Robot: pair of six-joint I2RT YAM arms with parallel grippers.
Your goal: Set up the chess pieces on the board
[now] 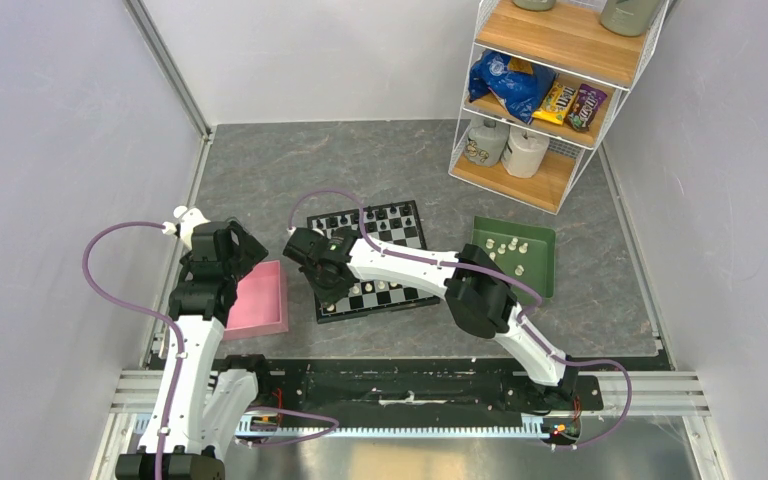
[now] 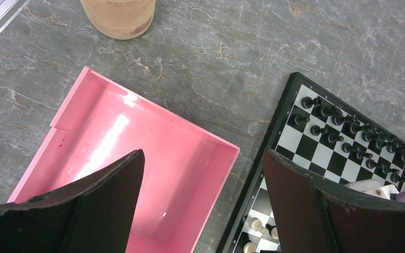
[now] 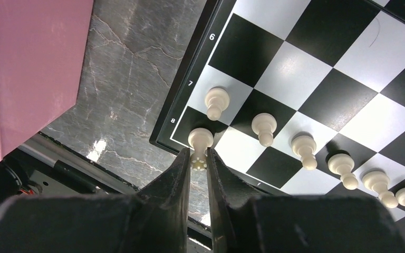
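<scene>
Looking down on the grey desk [image 1: 290, 170], I see the wire shelf rack [image 1: 550, 90] in the far right corner, well apart from both arms. The right arm [image 1: 480, 290] reaches out from the near edge. Its elbow is bent up beside the green tray [image 1: 538, 272] and its forearm lies across the board [image 1: 415, 243] toward the left edge. The left arm [image 1: 200, 310] rises steeply from the near left corner, wrist tipped down over the pink tray [image 1: 260, 300].

The board sits mid-desk, slightly skewed, with the pink tray just beside it on the left and the green tray just beside it on the right. A narrow strip of bare desk shows between pink tray and board, and a wider bare stretch runs from the board to the far edge.

The left gripper [image 2: 201, 155] hangs above the pink tray's board-side wall, jaws spread wide, nothing between them. The right gripper [image 3: 198, 158] is low at the board's near left corner, right by the black border. Its jaws pinch a cream piece [image 3: 200, 141] at the corner square beside the 8 mark; I cannot tell if its base touches the board.

Cream pawns [image 3: 263, 126] line the next row, the closest one near the pinched piece but apart from it. Black pieces [image 2: 348, 129] stand in two rows at the board's far side. A few cream pieces [image 1: 508, 248] lie in the green tray.
</scene>
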